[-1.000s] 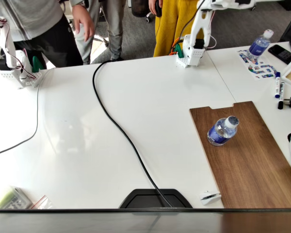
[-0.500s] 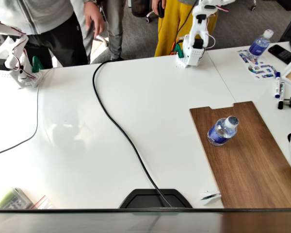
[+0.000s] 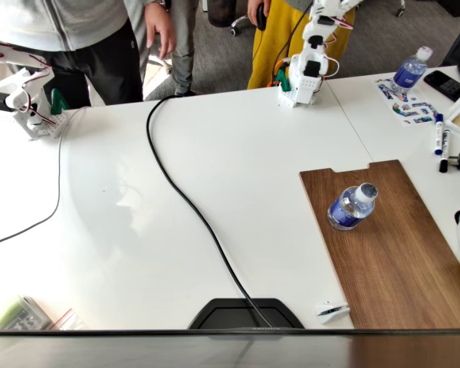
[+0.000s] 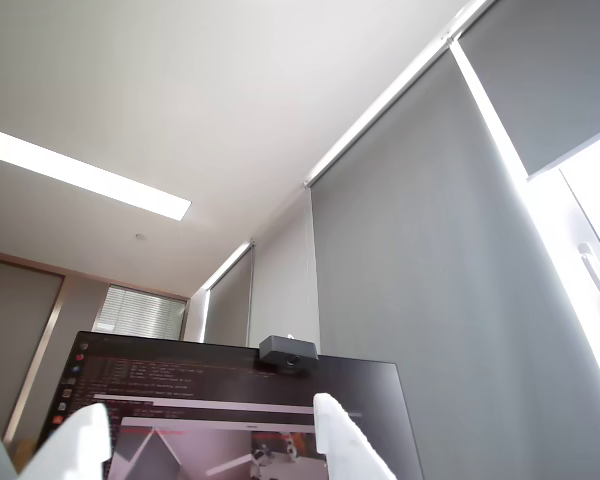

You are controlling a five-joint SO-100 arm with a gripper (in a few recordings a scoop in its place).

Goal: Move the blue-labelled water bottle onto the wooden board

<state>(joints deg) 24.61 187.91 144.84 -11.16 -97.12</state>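
The blue-labelled water bottle point(image 3: 350, 207) stands upright on the wooden board point(image 3: 399, 268), near the board's notched far end. It is a squat clear bottle with a dark blue band and a greyish top. My white arm point(image 3: 308, 61) is folded up over its base at the table's far edge, well away from the bottle. In the wrist view my gripper point(image 4: 210, 445) points up at the ceiling and a monitor. Its two white fingertips point(image 4: 342, 440) stand apart with nothing between them.
A slimmer white-capped bottle point(image 3: 410, 70) stands at the far right beside a phone point(image 3: 445, 83) and markers point(image 3: 439, 136). A black cable point(image 3: 192, 207) crosses the table to a black box point(image 3: 245, 313) at the near edge. People point(image 3: 84, 38) stand behind the table.
My arm has drawn back from reaching out to the right and folded up over its base. The bottle has stayed put on the board. The people behind have shifted slightly.
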